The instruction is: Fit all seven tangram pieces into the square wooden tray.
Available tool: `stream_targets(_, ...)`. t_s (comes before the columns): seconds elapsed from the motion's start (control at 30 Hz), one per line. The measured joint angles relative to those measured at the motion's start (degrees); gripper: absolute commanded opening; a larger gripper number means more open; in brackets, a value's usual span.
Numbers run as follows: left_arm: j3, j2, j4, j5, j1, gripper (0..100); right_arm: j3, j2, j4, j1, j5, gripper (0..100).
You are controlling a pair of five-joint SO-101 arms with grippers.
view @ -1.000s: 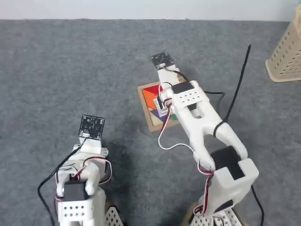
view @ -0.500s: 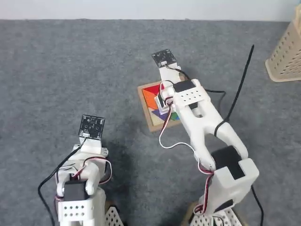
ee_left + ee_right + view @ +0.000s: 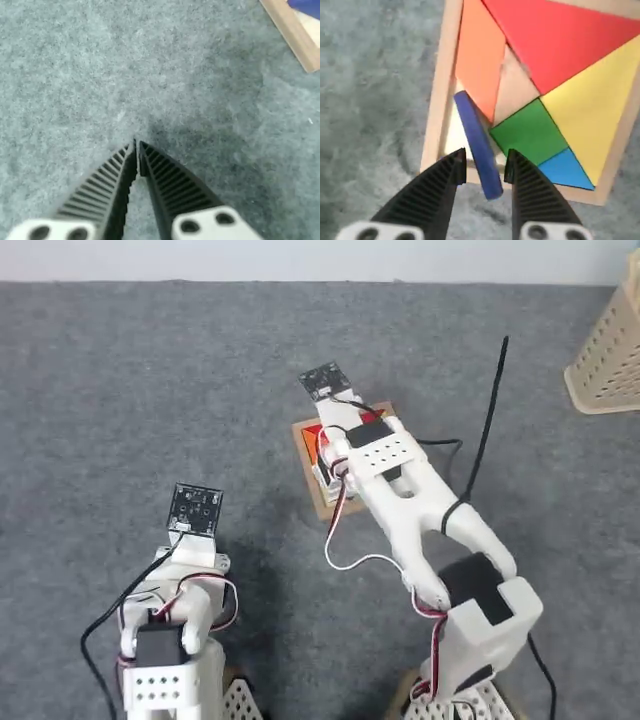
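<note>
Over the last second the right arm has swung sideways across the square wooden tray [image 3: 434, 125], and its right pincer [image 3: 485, 152] now sits over the tray's near corner. The left arm has not moved. Judgement: this shift lines the pincer up with the last unseated piece, so the task is near its end.

Right pincer: part open, jaws either side of the dark blue piece [image 3: 476, 140], with no clamping visible. This piece stands tilted on edge between the jaws, one end over the tray's near rim and not lying flat. Pale bare tray floor shows just beside it.

Tray contents, outward from the pincer:
- green piece [image 3: 530, 132] and light blue piece [image 3: 565, 170], flat, just beyond the jaws.
- orange piece [image 3: 480, 55], flat, along the side wall.
- A tan patch [image 3: 517, 87]; bare floor or plain piece cannot be told.
- yellow piece [image 3: 590, 105] and red piece [image 3: 560, 40], flat, farthest.

Left pincer [image 3: 136, 145]: closed and empty over the grey table [image 3: 75, 60], well apart from the tray.
</note>
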Motion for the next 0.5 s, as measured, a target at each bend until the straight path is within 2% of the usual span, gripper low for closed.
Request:
stream_targets(0.27,0.0,0.0,0.0,0.0,0.0,1,0.0,-5.3,0.0,5.6,0.2,12.8)
stream_targets(0.5,0.0,0.0,0.0,0.0,0.0,1,0.0,-5.2,-0.4,5.8,3.1,12.3)
